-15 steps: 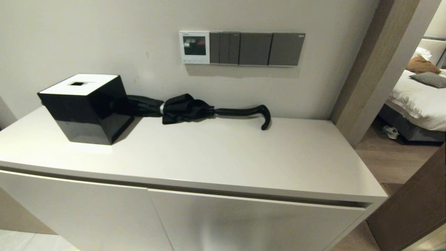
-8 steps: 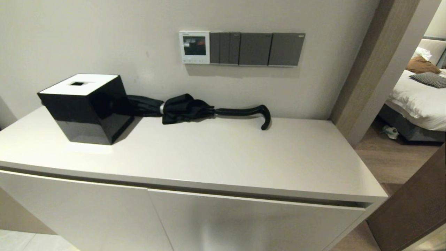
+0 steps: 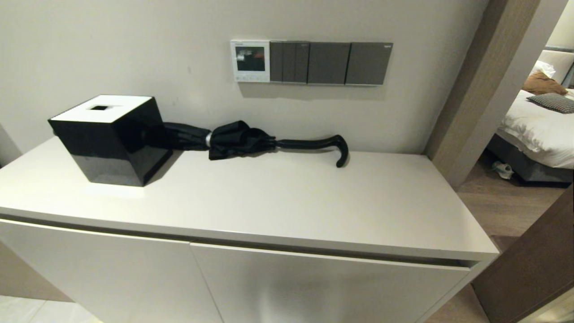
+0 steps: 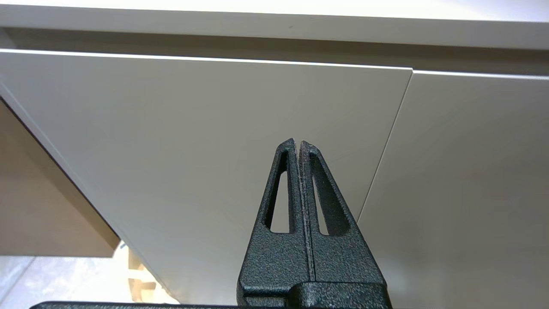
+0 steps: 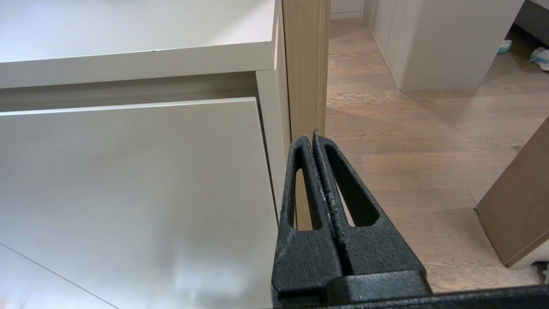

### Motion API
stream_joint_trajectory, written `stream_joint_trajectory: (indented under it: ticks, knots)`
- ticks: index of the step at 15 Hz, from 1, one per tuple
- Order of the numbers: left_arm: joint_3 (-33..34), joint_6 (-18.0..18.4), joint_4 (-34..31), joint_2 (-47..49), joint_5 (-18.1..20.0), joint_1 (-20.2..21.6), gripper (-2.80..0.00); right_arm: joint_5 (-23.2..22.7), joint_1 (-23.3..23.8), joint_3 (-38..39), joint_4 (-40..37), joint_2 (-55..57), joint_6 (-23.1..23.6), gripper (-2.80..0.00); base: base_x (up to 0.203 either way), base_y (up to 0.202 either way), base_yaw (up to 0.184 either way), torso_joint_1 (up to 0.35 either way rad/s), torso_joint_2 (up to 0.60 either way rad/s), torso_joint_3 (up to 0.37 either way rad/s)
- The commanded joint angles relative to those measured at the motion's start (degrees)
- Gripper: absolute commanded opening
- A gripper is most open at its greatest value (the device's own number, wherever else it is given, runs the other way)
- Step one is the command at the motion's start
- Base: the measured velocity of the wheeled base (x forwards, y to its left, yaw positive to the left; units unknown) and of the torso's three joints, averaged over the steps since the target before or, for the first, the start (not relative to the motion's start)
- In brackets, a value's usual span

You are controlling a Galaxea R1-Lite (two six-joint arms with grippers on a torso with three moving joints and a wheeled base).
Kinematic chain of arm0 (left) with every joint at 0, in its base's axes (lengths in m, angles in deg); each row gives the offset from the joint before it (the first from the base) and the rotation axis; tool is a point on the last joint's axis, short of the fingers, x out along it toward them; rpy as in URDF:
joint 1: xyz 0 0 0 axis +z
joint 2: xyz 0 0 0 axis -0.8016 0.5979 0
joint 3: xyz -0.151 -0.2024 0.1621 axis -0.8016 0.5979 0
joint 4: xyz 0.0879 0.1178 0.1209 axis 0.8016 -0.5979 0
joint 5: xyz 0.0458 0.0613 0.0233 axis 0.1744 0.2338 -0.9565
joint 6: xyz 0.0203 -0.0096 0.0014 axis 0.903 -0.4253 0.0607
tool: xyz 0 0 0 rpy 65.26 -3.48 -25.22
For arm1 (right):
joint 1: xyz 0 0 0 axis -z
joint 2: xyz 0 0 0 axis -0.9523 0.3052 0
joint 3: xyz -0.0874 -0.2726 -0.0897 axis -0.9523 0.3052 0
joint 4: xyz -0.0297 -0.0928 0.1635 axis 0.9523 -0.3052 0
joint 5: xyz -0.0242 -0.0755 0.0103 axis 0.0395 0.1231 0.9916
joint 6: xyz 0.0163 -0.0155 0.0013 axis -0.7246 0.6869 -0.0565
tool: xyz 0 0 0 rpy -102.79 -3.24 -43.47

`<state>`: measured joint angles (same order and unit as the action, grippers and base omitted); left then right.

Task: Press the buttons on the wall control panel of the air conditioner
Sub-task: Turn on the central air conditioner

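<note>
change: pretty much nothing can be made out between a second ago and now in the head view; the only flicker is in the reflection on the thermostat screen, so no arm has been brought up yet
meaning for the task: no button looks to have been pressed so far, the whole job is judged still ahead
air conditioner's wall control panel (image 3: pixel 250 61): mounted on the wall above the back edge of the worktop, roughly mid-length, screen dark with a small glint
buttons (image 3: pixel 249 78): a tiny pale row along the panel's bottom edge, too small to be counted
switch plates (image 3: pixel 331 63): dark grey, set touching the panel on its right side, easily hit by mistake
left gripper (image 4: pixel 298 145): held low in front of the cabinet door (image 4: pixel 206 141), below the worktop's front edge, fingers pressed together on nothing
right gripper (image 5: pixel 313 136): also closed and empty, parked low by the worktop's front right corner, next to the wooden post (image 5: pixel 305 64)
worktop (image 3: pixel 278 202): pale, matte, a black tissue box (image 3: pixel 110 139) near the back left corner, a folded black umbrella (image 3: pixel 255 141) laid along the back edge right under the panel
room: wood floor and a bed (image 3: pixel 538 130) seen through the doorway past the right edge
next move: a long reach up and over the umbrella is likely needed
</note>
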<state>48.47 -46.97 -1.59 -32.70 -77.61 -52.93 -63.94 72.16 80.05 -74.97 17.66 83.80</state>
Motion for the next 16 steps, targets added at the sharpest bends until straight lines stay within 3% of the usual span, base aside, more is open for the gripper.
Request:
stream_joint_trajectory:
  ticks: [1,4,8,16]
  knots:
    - [-3.4,-0.1,0.1,0.0,0.3,0.1,-2.80,0.0,0.0,0.2,0.0,0.1,0.0,-2.80,0.000,0.000,0.000,0.000,0.00,0.000]
    - [-12.4,-0.2,-1.1,3.6,1.4,0.0,-2.80,0.0,0.0,0.2,0.0,0.1,0.0,-2.80,0.000,0.000,0.000,0.000,0.00,0.000]
    - [-25.9,-0.6,1.5,18.7,2.2,-0.1,-2.80,0.0,0.0,0.2,0.0,0.1,0.0,-2.80,0.000,0.000,0.000,0.000,0.00,0.000]
    - [-50.5,-1.9,22.0,62.1,3.0,-0.2,-2.80,0.0,0.0,0.2,0.0,0.1,0.0,-2.80,0.000,0.000,0.000,0.000,0.00,0.000]
